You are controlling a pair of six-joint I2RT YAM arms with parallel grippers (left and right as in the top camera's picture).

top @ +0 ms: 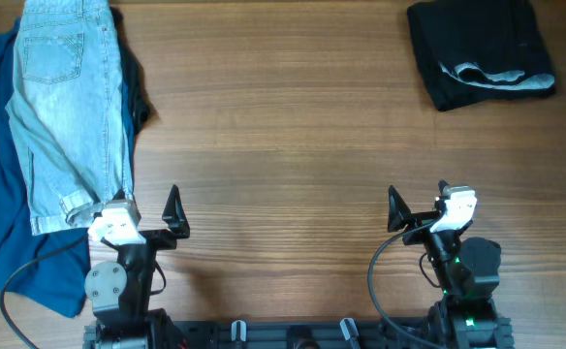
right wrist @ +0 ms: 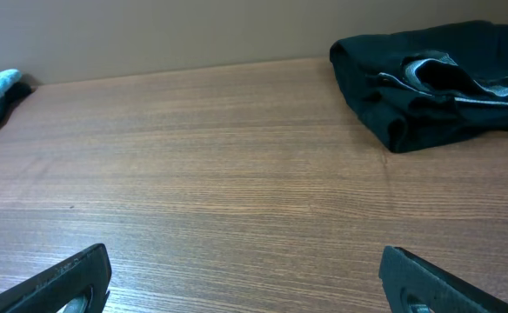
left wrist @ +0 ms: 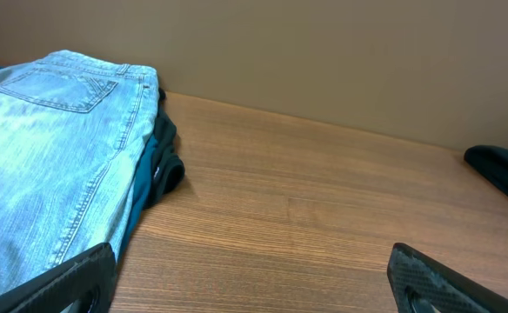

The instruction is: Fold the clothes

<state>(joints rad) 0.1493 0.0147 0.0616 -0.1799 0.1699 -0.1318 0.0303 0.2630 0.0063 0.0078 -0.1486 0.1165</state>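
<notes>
My left gripper [left wrist: 254, 291] stands with its jaws wide apart and nothing between them. Only the two dark fingertips [left wrist: 71, 280] poke into the bottom corners of the left wrist view. From overhead, one finger is mostly hidden under the white camera housing. It sits just off the hem end of the light blue jeans [top: 65, 116], close to the cuff, though I cannot tell whether it touches the cloth.

The jeans lie lengthwise with a back pocket facing up. Their waist end is cut off by the top of the overhead frame. Beneath them is a dark blue garment [top: 12, 242], spreading out on both sides and running off the left edge, so I cannot make out its full shape or what kind of garment it is.

My right gripper [top: 421, 208] is well away from the jeans across the bare wooden table [top: 283, 126]. Its jaws are likewise spread wide and hold nothing.

Farthest from the jeans, at the opposite far corner, is a folded black garment [top: 477, 48] with a pale grey band showing along one fold. Its top is clipped by the frame. A pale scrap at the left edge of the right wrist view is too cropped to identify.
</notes>
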